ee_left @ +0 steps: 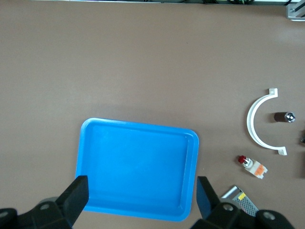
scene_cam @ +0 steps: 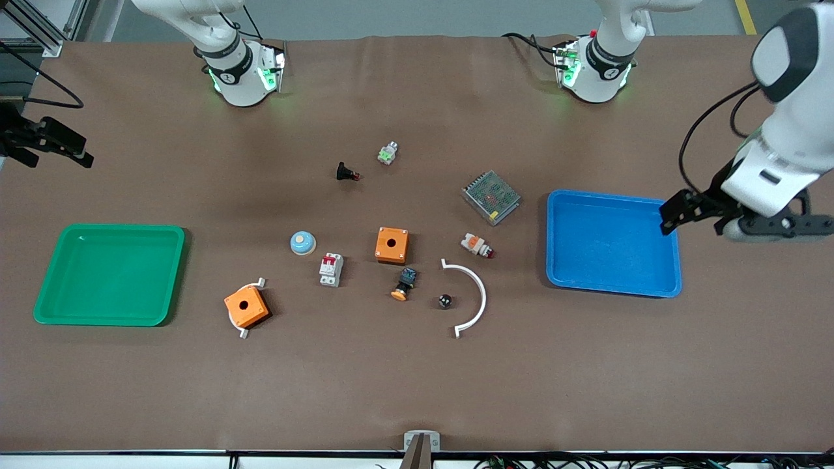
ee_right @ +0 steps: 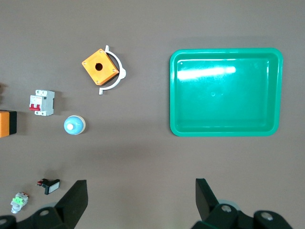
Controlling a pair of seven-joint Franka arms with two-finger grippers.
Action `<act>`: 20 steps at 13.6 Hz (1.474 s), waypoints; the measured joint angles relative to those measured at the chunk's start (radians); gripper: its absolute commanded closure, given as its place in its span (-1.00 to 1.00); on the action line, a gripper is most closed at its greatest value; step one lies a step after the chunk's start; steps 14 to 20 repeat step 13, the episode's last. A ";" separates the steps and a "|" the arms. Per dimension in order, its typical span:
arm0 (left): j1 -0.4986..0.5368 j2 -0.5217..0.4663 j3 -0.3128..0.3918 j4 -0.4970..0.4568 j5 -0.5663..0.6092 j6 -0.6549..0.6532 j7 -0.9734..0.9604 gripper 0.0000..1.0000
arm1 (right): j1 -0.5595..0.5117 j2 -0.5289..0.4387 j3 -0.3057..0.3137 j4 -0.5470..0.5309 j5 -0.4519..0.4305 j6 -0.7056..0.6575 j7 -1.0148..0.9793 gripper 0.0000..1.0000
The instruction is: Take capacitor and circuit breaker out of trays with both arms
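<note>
The capacitor [scene_cam: 444, 301], a tiny black cylinder with a pale top, lies inside the curve of a white arc piece [scene_cam: 474, 296]. It also shows in the left wrist view [ee_left: 284, 117]. The breaker [scene_cam: 331, 270], white-grey with a red switch, lies between the two orange boxes and shows in the right wrist view [ee_right: 41, 102]. My left gripper [scene_cam: 677, 212] is open and empty over the blue tray's [scene_cam: 560, 273] edge at the left arm's end; it shows in its wrist view [ee_left: 140, 195]. My right gripper [scene_cam: 49, 140] is open and empty over bare table at the right arm's end; it shows in its wrist view [ee_right: 141, 195].
A green tray [scene_cam: 45, 306] lies at the right arm's end. Around the middle lie two orange boxes [scene_cam: 391, 245] [scene_cam: 246, 307], a black button with an orange cap [scene_cam: 404, 284], a blue round button [scene_cam: 303, 243], a white-orange switch part [scene_cam: 476, 245], a metal mesh box [scene_cam: 491, 197], a small black part [scene_cam: 346, 172] and a green-white part [scene_cam: 388, 153].
</note>
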State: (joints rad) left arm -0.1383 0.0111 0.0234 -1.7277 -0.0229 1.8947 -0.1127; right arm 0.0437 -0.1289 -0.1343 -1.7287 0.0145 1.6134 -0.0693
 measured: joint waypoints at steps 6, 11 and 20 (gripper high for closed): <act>-0.005 -0.020 -0.010 0.077 0.000 -0.082 0.000 -1.00 | 0.000 -0.001 0.005 0.018 0.000 -0.001 -0.016 -1.00; 0.000 -0.010 -0.005 0.139 0.000 -0.112 0.000 -1.00 | 0.000 -0.002 0.010 0.019 0.000 -0.002 -0.018 -1.00; 0.005 -0.010 -0.003 0.154 0.000 -0.118 0.000 -1.00 | 0.000 -0.002 0.010 0.019 0.000 -0.002 -0.018 -1.00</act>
